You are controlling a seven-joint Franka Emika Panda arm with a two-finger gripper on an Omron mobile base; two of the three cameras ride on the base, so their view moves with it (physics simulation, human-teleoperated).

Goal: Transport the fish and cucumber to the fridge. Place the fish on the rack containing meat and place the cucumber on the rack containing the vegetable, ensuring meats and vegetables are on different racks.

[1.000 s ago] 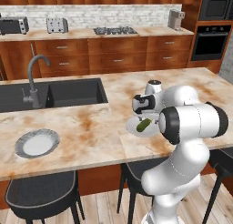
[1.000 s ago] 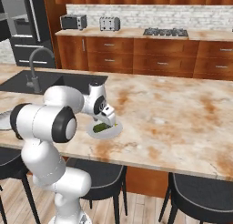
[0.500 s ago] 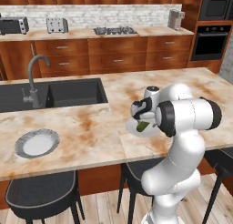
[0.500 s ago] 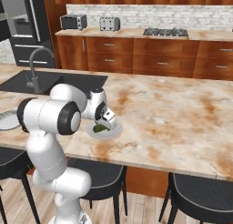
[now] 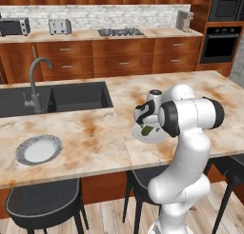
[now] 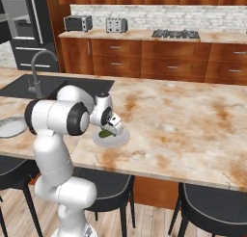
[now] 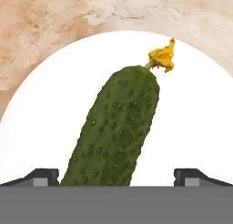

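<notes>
Hovering low over the cucumber, the hand has its jaws spread wide, one dark fingertip on each side of the green body with clear white plate showing between tip and skin on both sides. No contact visible in the hand view; nothing is gripped.

Cucumber lies on a round white plate, dark green and bumpy, with a withered yellow flower at the end pointing away from the hand. It runs slightly tilted across the frame (near end cut off by the bottom of the hand view, so whether that end touches anything I can't tell).

From the left base view the plate sits on the marble table close to its near edge, right of the sink and well apart from a second, grey-rimmed plate toward the near left corner. The cucumber shows as a small green patch just under the hand.

Right base view agrees: hand directly above the plate, cucumber peeking out beneath it, near the table's front edge. The fridge stands beyond the far left end of the table, its doors closed. No fish spotted on the plate.
</notes>
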